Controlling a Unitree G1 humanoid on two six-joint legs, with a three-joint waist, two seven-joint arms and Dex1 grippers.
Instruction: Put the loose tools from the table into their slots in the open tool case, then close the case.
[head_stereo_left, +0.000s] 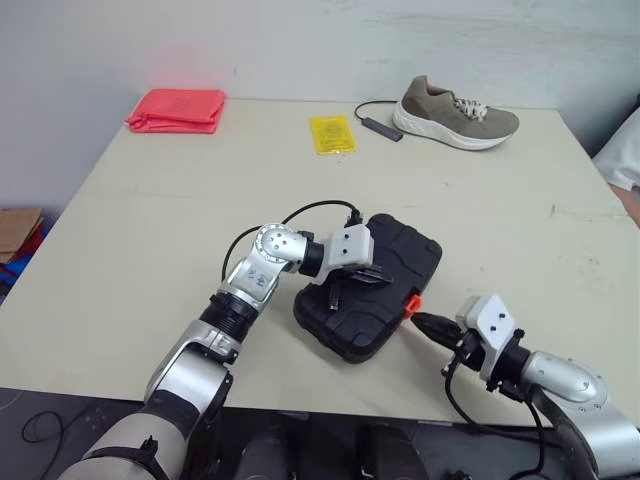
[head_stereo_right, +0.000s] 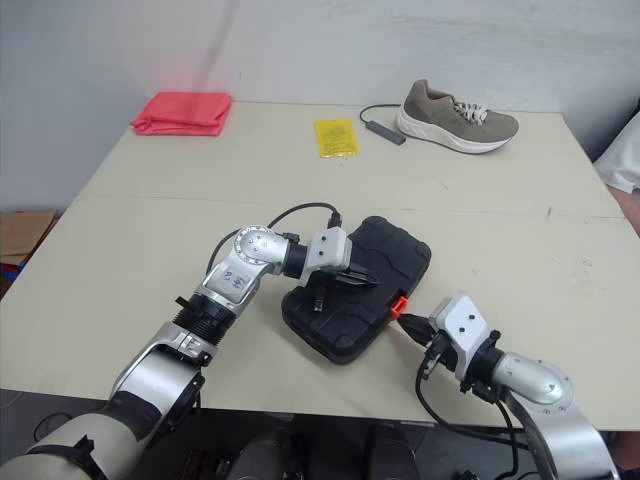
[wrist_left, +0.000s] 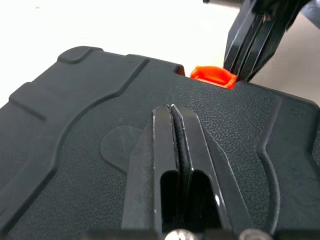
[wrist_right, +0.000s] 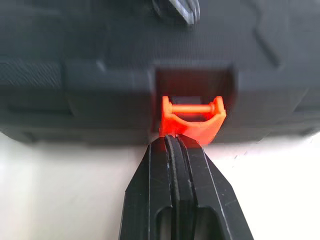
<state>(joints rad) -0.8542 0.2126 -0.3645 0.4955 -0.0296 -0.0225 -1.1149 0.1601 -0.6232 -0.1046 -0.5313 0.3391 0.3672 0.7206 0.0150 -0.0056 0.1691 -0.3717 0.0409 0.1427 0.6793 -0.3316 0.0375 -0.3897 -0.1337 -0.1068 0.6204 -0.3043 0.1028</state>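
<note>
Black tool case (head_stereo_left: 400, 255) lies shut by the table's (head_stereo_left: 150, 230) near edge; I hold my closed left gripper (wrist_left: 172, 109) on its lid, presumably steadying it while my closed right gripper (wrist_right: 175, 141) pushes the orange latch (wrist_right: 192, 120).

A pale beige table (head_stereo_left: 150, 200) backs onto a plain whitish wall (head_stereo_left: 300, 40) at twelve o'clock, both under soft, even light (a faint pink glow tints the wall just above the red cloth). Toward the table's far edge lie a folded red cloth (head_stereo_left: 177, 109) at eleven o'clock, a yellow packet (head_stereo_left: 332, 134) at twelve and a tan sneaker (head_stereo_left: 455, 115) at one, with a dark cable and adapter (head_stereo_left: 382, 127) just beside its heel. Off the table at nine o'clock sits a brown cardboard box (head_stereo_left: 18, 228), and at seven o'clock the floor (head_stereo_left: 60, 415) is dark grey.
</note>
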